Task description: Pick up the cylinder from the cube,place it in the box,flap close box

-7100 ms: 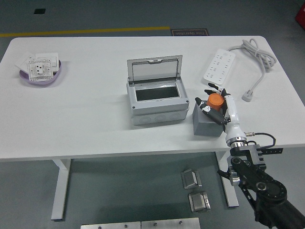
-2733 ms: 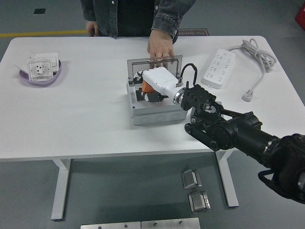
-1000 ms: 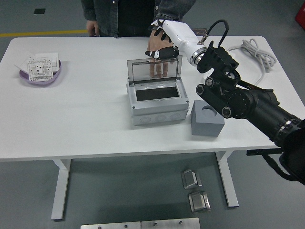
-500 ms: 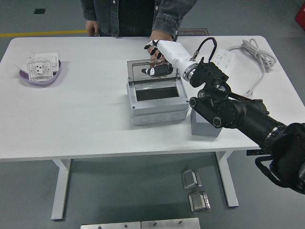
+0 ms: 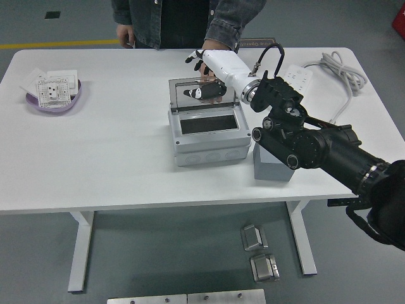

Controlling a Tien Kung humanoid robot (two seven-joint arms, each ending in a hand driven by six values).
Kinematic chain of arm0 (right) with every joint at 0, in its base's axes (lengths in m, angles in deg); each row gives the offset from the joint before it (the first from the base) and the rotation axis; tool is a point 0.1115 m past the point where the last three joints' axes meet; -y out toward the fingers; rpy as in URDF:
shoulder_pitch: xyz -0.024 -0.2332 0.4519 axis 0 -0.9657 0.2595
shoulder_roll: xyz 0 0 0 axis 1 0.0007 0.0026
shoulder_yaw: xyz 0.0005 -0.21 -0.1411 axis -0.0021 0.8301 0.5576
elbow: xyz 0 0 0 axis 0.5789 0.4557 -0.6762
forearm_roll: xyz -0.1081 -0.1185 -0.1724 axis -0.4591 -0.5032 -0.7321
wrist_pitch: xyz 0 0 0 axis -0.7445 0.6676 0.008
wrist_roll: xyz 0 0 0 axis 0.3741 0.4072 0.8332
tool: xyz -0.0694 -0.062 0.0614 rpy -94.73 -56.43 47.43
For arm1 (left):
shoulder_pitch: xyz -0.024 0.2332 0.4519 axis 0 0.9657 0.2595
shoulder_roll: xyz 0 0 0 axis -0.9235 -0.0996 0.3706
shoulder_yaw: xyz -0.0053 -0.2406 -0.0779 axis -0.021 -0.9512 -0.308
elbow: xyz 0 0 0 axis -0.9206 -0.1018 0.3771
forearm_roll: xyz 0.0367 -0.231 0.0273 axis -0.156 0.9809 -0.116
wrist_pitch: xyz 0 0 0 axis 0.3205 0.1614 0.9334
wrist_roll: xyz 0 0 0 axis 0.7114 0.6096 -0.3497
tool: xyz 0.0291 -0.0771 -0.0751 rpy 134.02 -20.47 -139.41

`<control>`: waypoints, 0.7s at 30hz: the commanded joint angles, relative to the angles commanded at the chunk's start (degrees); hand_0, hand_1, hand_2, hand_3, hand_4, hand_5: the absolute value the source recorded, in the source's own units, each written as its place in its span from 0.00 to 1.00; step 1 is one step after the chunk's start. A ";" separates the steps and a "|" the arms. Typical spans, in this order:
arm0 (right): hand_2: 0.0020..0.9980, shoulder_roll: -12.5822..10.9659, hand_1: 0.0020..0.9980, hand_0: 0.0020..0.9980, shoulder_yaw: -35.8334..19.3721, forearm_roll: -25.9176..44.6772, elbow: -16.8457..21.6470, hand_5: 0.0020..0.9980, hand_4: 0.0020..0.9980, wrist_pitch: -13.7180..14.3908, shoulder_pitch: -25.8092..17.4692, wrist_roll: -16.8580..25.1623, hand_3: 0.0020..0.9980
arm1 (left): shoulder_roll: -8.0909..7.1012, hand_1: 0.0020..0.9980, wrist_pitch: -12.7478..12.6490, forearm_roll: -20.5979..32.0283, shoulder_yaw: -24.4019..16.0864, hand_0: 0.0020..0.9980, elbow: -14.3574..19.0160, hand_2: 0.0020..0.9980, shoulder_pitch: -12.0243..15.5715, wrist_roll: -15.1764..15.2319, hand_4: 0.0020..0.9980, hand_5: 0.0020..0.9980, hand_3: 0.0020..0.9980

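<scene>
The robot hand [image 5: 204,79] has stayed at about the same height since half a second ago and now sits right at the top of the lid [image 5: 204,94]. A while before that, it was low over the box [image 5: 209,134] with the orange cylinder. Now no orange shows anywhere, and the cube [image 5: 272,168] beside the box is mostly hidden by the arm. So I think the cylinder is already inside the box, though the dark opening does not show it.

The step in hand looks like closing the flap. The lid stands up at the back of the box, open. Next, the robot hand needs to push the top of the lid forward and down, until it lies flat over the opening.

The robot hand holds nothing. Its black fingers [image 5: 201,92] are bent over the front of the clear lid, and one fingertip sticks out to the left above it. It seems to touch the lid near its top edge, but I cannot be sure.

A person stands at the far side of the surface [image 5: 107,145]. One person's hand [image 5: 211,63] is just behind the lid, partly hidden by the robot hand. It may be steadying the lid.
</scene>
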 joint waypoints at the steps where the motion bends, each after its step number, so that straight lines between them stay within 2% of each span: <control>1: 0.62 -0.18 0.52 0.44 -0.05 -0.02 0.07 0.39 0.88 -0.05 0.19 -0.11 0.76 | 0.02 0.66 0.03 -0.19 -0.17 0.68 0.00 0.58 0.04 -0.02 0.50 0.02 0.60; 5: 0.62 -0.51 0.52 0.44 -0.36 0.22 -0.47 0.39 0.88 -0.16 0.84 -0.18 0.76 | -0.04 0.66 0.04 -0.26 -0.17 0.68 0.00 0.58 -0.09 -0.01 0.50 0.02 0.60; 6: 0.61 -0.44 0.49 0.40 -0.47 0.35 -0.93 0.40 0.88 -0.21 0.95 -0.09 0.76 | -0.06 0.66 0.03 -0.16 -0.04 0.68 0.00 0.58 -0.16 0.00 0.50 0.01 0.60; 10: 0.61 0.18 0.49 0.40 -1.09 1.36 -3.94 0.40 0.88 -0.45 1.15 0.68 0.76 | -0.20 0.66 0.03 0.14 0.51 0.68 0.00 0.58 -0.55 -0.02 0.50 0.01 0.60; 11: 0.60 0.35 0.42 0.33 -1.21 1.56 -4.68 0.40 0.88 -0.50 1.15 0.89 0.75 | -0.24 0.66 0.04 0.17 0.62 0.68 0.00 0.58 -0.65 -0.02 0.50 0.01 0.60; 17: 0.60 1.25 0.42 0.33 -1.89 2.63 -9.60 0.40 0.88 -1.04 0.98 2.38 0.75 | -0.51 0.66 0.14 0.43 1.57 0.68 0.00 0.58 -1.37 -0.04 0.50 0.01 0.60; 18: 0.60 1.29 0.44 0.39 -2.12 2.65 -10.07 0.41 0.89 -1.15 0.98 2.52 0.75 | -0.54 0.66 0.17 0.45 1.68 0.68 0.00 0.58 -1.44 -0.03 0.50 0.01 0.60; 21: 0.60 1.33 0.44 0.39 -2.89 2.57 -10.81 0.41 0.89 -1.45 1.03 2.72 0.75 | -0.55 0.66 0.28 -0.19 1.27 0.68 0.00 0.58 -1.53 -0.03 0.50 0.01 0.60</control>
